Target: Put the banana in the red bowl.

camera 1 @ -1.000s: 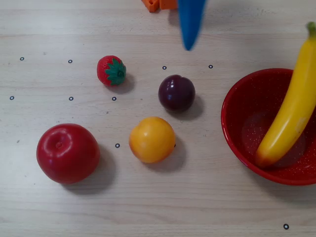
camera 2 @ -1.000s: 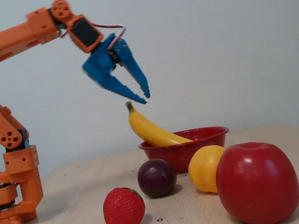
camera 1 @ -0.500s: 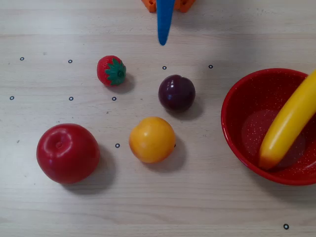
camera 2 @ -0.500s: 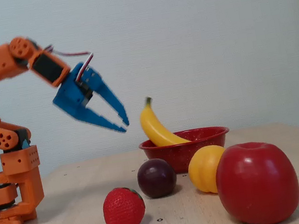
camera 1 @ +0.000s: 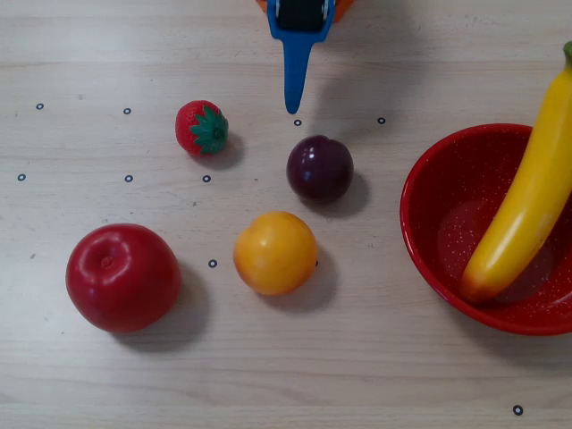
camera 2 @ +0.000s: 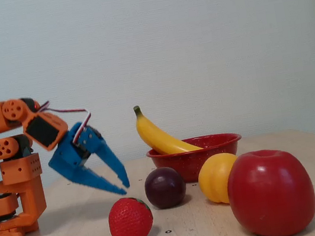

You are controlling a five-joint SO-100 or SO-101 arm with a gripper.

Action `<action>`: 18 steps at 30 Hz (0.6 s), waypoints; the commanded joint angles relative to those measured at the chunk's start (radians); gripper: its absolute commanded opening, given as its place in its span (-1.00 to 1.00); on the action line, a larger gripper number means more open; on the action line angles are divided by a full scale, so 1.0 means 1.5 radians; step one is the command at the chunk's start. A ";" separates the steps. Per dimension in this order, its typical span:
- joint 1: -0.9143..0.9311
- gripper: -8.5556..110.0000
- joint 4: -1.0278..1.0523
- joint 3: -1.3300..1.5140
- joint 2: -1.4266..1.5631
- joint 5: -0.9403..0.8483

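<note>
The yellow banana (camera 1: 527, 201) lies in the red bowl (camera 1: 427, 239) at the right of the overhead view. Its lower end rests inside the bowl and its green stem end sticks out over the far rim. In the fixed view the banana (camera 2: 157, 136) leans up and to the left out of the bowl (camera 2: 211, 152). My blue gripper (camera 1: 292, 107) is at the top middle of the overhead view, away from the bowl. In the fixed view the gripper (camera 2: 125, 189) hangs above the table, its fingertips spread apart and holding nothing.
A strawberry (camera 1: 201, 128), a dark plum (camera 1: 319, 168), a round yellow-orange fruit (camera 1: 275, 253) and a red apple (camera 1: 122, 278) stand on the wooden table left of the bowl. The orange arm base (camera 2: 11, 195) is at the left of the fixed view.
</note>
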 commanded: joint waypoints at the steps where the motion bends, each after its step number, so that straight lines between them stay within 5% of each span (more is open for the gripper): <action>1: -0.014 -0.85 -0.032 -0.005 0.024 -0.006; 18: 0.013 -0.85 -0.050 0.075 0.076 -0.107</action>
